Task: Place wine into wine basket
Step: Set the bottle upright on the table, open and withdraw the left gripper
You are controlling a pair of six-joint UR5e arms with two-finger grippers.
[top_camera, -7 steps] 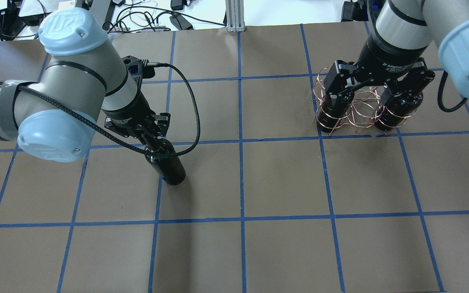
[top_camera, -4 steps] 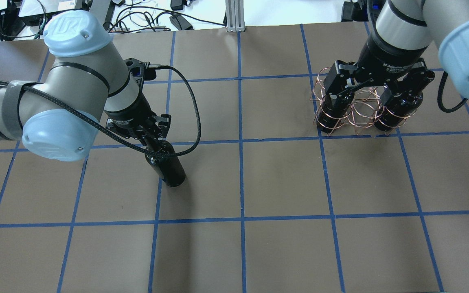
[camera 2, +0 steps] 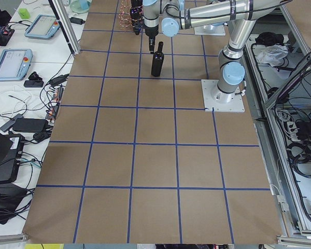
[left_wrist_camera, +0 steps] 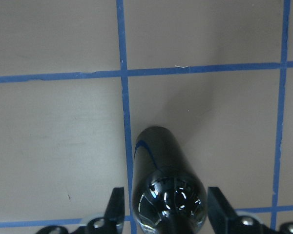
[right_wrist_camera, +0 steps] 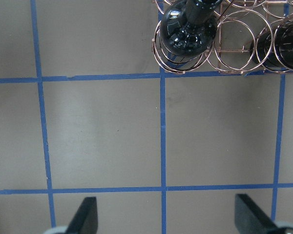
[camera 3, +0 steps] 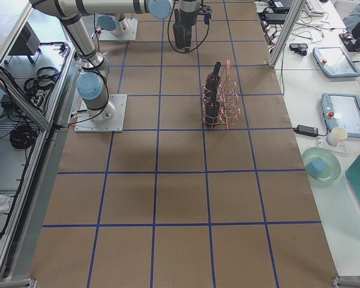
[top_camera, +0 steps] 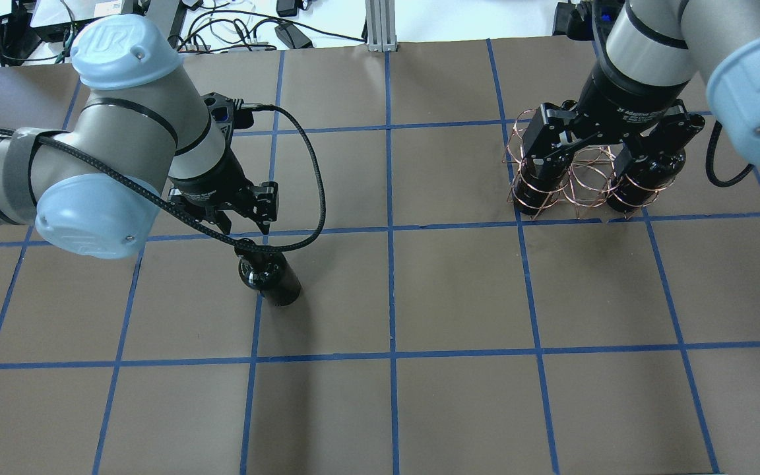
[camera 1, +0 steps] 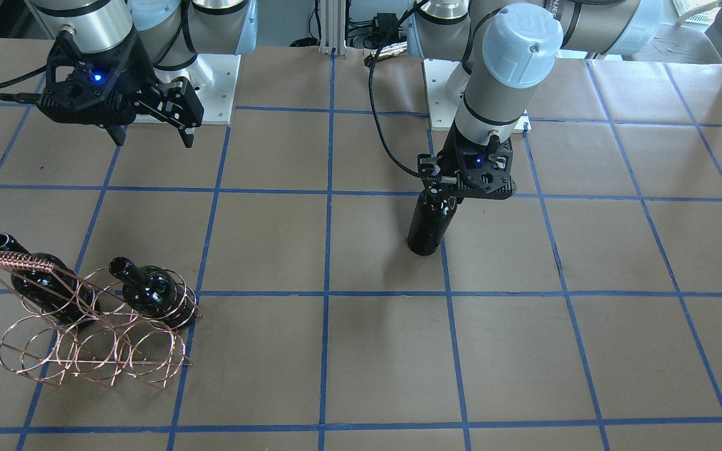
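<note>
One wine bottle stands upright alone on the brown table, on a blue tape line, well apart from the one wine basket. Two more bottles sit in the basket's end rings, so three in all. The left gripper is over the lone bottle, its jaws apart beside the top and not touching. The right gripper, marked "2F Adaptive", is up in the air near the basket, jaws wide. The left arm's cap says "UR".

Robotics lab: blue-taped grid table, teach pendants, cable bundles.
</note>
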